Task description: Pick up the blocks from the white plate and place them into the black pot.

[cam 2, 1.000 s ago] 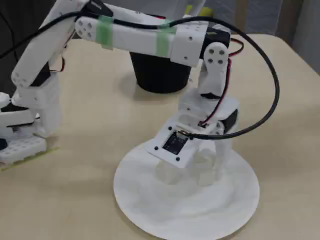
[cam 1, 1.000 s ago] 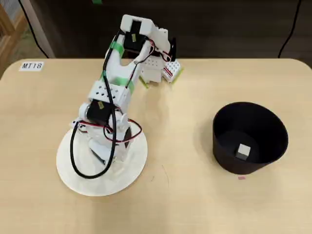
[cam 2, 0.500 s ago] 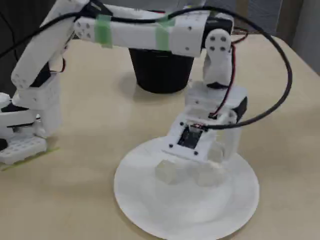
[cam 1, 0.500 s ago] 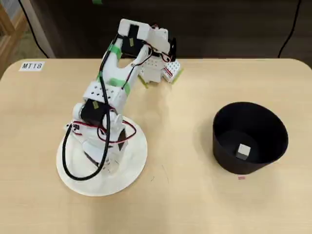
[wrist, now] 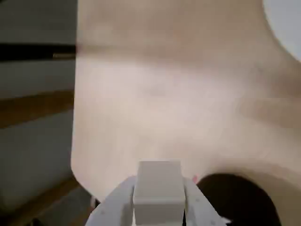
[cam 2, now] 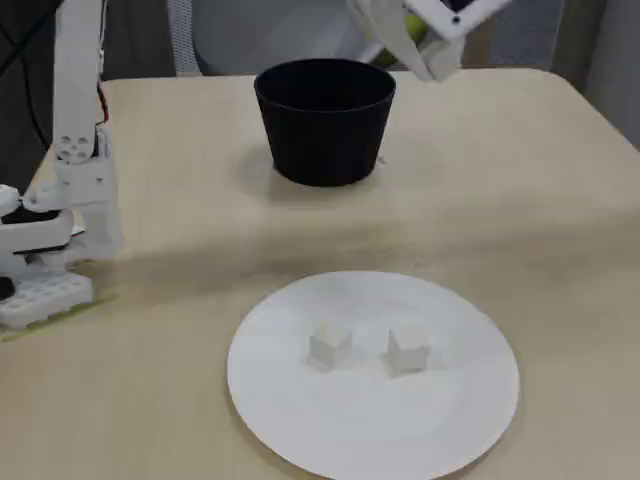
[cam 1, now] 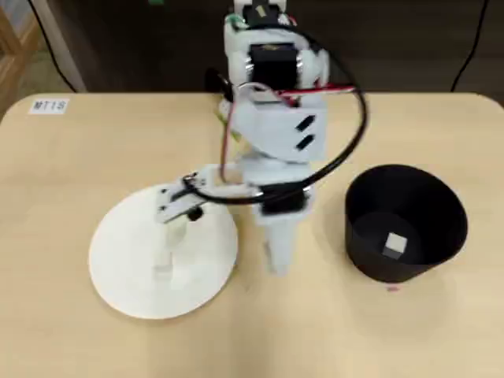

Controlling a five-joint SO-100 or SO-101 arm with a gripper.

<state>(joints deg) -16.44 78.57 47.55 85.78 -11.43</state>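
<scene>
Risk of a miss: white two-finger gripper (wrist: 159,207) clenched on a small off-white cube block (wrist: 158,187), left of the matte black round pot (cam 1: 404,220) in overhead view; early release drops it onto tan table (cam 1: 331,331), close to white plate (cam 2: 460,420).

A pale wood-grain tabletop (cam 1: 71,173) with rounded corners fills most of the overhead view, evenly lit with soft shadows. A small white label (cam 1: 49,106) lies near its far left corner in that view. Beyond the far edge the room is dark, with black cables (cam 1: 475,43) hanging down. In the fixed view, blurred grey curtains (cam 2: 610,45) stand behind the tabletop at the right.
</scene>
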